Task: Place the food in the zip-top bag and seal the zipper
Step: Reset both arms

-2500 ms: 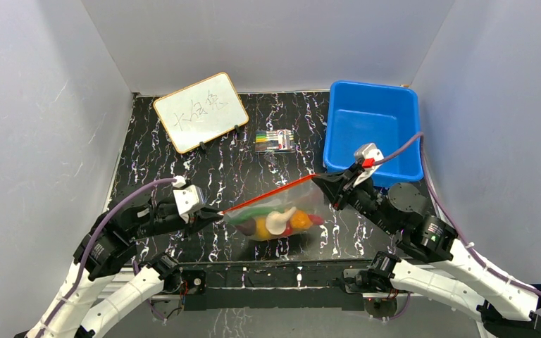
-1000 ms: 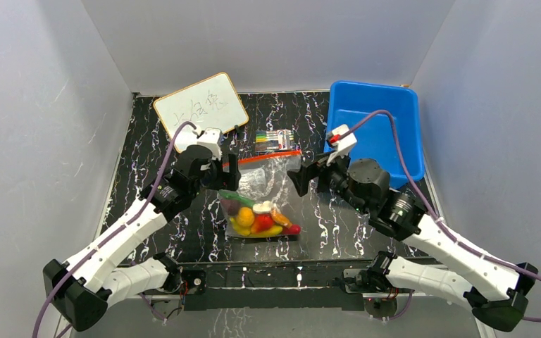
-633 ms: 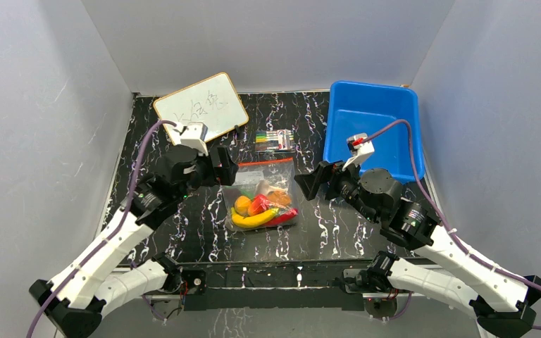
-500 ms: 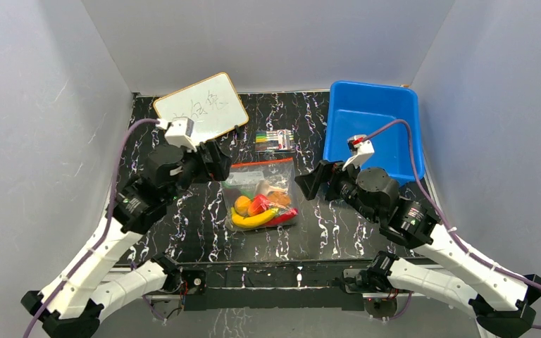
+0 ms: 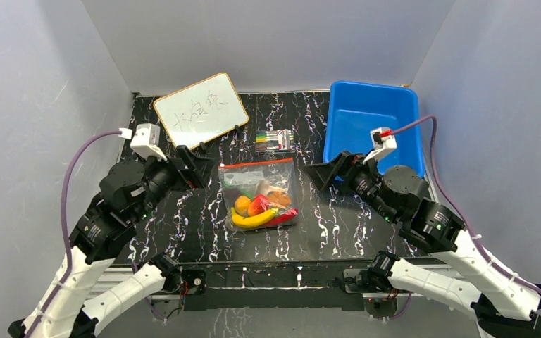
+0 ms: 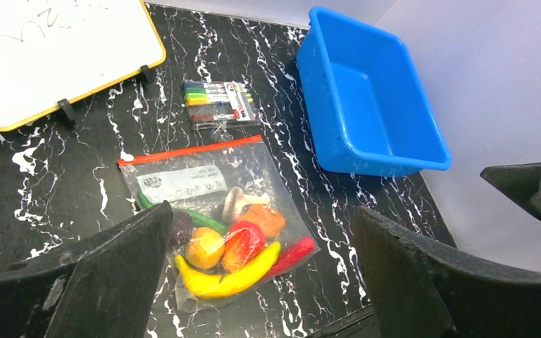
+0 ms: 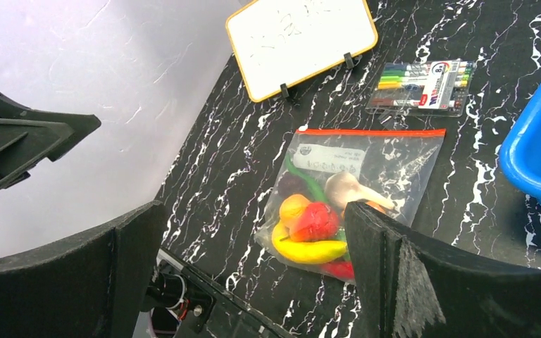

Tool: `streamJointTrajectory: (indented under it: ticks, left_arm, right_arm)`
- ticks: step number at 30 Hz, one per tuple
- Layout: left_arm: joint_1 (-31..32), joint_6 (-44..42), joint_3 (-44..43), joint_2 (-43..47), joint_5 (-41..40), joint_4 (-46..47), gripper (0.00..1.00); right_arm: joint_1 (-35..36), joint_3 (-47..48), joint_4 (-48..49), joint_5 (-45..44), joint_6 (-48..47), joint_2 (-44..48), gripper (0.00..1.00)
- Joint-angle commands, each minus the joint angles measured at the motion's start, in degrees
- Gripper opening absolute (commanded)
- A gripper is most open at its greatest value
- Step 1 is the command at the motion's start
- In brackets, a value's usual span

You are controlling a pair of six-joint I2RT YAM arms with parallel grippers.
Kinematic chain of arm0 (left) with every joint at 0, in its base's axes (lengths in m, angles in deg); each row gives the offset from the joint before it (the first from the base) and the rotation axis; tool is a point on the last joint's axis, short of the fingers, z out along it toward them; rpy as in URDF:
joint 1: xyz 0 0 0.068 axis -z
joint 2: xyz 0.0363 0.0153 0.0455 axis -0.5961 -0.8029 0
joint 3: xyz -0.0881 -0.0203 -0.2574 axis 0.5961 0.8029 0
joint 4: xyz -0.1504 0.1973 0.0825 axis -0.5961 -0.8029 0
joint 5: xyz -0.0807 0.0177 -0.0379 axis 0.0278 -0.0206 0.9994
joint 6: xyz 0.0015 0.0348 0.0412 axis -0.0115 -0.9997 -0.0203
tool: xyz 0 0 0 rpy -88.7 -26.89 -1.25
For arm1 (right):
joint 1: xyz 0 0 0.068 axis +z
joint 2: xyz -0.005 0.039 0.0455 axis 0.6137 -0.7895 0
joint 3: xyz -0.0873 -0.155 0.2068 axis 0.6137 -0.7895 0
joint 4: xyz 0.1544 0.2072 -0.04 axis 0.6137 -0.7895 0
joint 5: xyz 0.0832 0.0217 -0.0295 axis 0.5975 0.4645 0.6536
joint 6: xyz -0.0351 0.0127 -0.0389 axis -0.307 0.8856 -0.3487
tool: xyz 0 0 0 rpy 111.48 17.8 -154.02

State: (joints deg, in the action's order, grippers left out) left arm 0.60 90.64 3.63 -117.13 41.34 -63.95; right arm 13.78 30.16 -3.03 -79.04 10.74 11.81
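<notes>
The zip-top bag (image 5: 257, 191) lies flat on the black marbled table between the two arms. Its orange-red zipper (image 5: 255, 163) runs along the far edge and looks closed along its whole length. The food (image 5: 257, 211) sits inside: a yellow banana (image 6: 229, 278), red pieces, an orange fruit, a green pepper and a white piece. My left gripper (image 5: 194, 167) hovers left of the bag, open and empty. My right gripper (image 5: 325, 174) hovers to its right, also open and empty. Neither touches the bag. Both wrist views look down on the bag (image 6: 183, 183) (image 7: 394, 162) from above.
A blue plastic tub (image 5: 373, 127) stands at the back right. A small whiteboard (image 5: 201, 111) on clips sits at the back left. A pack of coloured markers (image 5: 276, 140) lies just beyond the bag's zipper edge.
Both arms stretched the bag by its zipper ends, laid it down and let go. The left gripper opened, and both arms have drawn back outward from the bag.
</notes>
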Motion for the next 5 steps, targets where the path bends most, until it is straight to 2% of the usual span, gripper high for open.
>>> streamJointTrajectory:
  ticks: [1,5]
  left_arm:
    - [-0.23,-1.1,0.38,0.35,1.45,1.18,0.98]
    - [-0.28,-1.43,2.29,0.65,2.52,1.89,0.98]
  right_arm:
    - [-0.05,-0.54,3.23,0.73,1.36,0.51,0.98]
    - [-0.06,-3.47,5.28,0.12,2.54,1.88,0.98]
